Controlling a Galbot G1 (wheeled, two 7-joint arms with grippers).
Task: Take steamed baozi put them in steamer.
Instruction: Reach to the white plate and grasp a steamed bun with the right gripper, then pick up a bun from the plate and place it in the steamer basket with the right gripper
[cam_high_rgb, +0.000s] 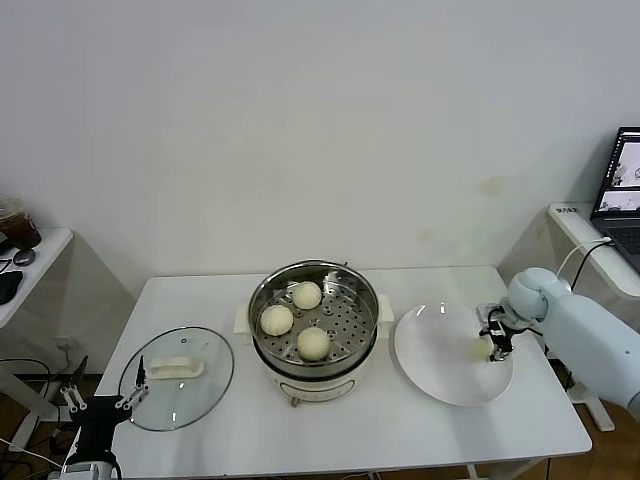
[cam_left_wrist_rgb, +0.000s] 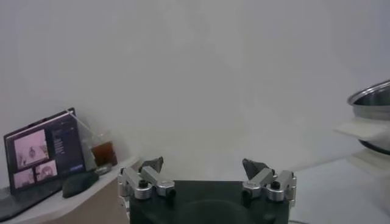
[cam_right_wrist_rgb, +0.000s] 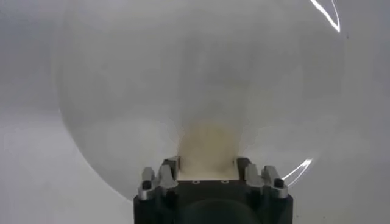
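Observation:
The steamer (cam_high_rgb: 262, 296) stands mid-table, a shiny steel pot with a perforated tray. Three steamed baozi lie in it: one at the back (cam_high_rgb: 307, 295), one on the left (cam_high_rgb: 276, 320), one at the front (cam_high_rgb: 313, 343). Another steamed baozi (cam_right_wrist_rgb: 207, 149) rests on the right side of the white plate (cam_high_rgb: 440, 370). My right gripper (cam_high_rgb: 497, 345) is down over it, and in the right wrist view the fingers (cam_right_wrist_rgb: 172, 165) are closing on both sides of the bun. My left gripper (cam_high_rgb: 100, 400) hangs open and empty at the table's front left corner.
A round glass lid (cam_high_rgb: 180, 380) with a white handle lies on the table left of the steamer. A side table with a cup (cam_high_rgb: 15, 225) stands far left. A laptop (cam_high_rgb: 625, 190) sits on a ledge at the far right.

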